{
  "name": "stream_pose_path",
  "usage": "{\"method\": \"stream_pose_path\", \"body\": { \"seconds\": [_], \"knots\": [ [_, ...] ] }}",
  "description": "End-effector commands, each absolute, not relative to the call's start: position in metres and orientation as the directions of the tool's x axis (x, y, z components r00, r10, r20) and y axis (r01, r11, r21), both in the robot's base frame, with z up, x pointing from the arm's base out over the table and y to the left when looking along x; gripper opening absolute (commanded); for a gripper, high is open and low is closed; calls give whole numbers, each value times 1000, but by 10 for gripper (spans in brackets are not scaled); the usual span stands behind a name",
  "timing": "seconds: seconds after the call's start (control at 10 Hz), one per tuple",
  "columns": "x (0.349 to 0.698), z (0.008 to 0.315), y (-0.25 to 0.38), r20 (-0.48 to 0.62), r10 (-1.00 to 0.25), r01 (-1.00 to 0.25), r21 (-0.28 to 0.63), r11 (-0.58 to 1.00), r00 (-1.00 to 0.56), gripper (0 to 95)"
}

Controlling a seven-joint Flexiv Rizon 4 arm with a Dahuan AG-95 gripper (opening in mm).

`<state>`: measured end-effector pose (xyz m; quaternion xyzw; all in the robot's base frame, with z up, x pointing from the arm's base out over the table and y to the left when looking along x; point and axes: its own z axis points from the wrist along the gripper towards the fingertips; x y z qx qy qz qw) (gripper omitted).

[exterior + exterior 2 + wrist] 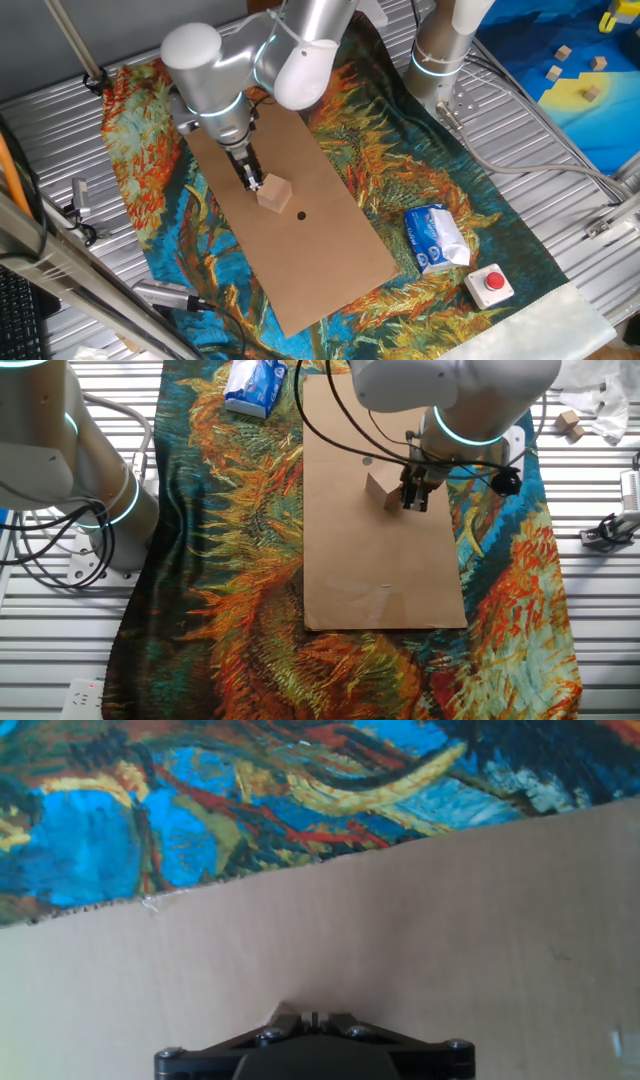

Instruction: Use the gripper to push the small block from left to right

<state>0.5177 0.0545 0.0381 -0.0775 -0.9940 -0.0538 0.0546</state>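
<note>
Across the whole middle of one fixed view, a painted cloth (470,240) in orange, blue and yellow is lying over the ribbed metal table (560,130), and a brown cardboard sheet (320,250) is resting on it, running from upper left to lower right. Over the sheet's upper left part, the silver-white arm (240,60) is reaching down, with the gripper (250,178) sitting low at the cardboard, its black fingers drawn together into one narrow tip. The small block (274,192) is sitting on the cardboard just right of that tip, apparently touching it, a little left of centre in the frame; a dark dot (301,214) is showing on the sheet just below and right of it. In the other fixed view the gripper (415,495) is standing just right of the block (381,490), near the sheet's upper right. Toward the lower right of one fixed view, a white-and-blue carton (436,238) is lying on the cloth, with a red button (492,284) on its pale base below it.
</note>
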Motion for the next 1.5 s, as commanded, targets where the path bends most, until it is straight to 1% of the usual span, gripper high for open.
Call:
{"method": "stream_pose_path", "body": {
  "seconds": [0.1,0.4,0.8,1.1,1.5],
  "knots": [
    [513,41,48,120,136,149,103,983,-983,0],
    [506,40,38,118,120,132,105,986,-986,0],
    [493,34,21,102,83,97,133,986,-991,0],
    [497,32,26,104,82,101,189,977,-991,0],
    [514,29,50,119,118,138,182,973,-986,0]
  ]
}}
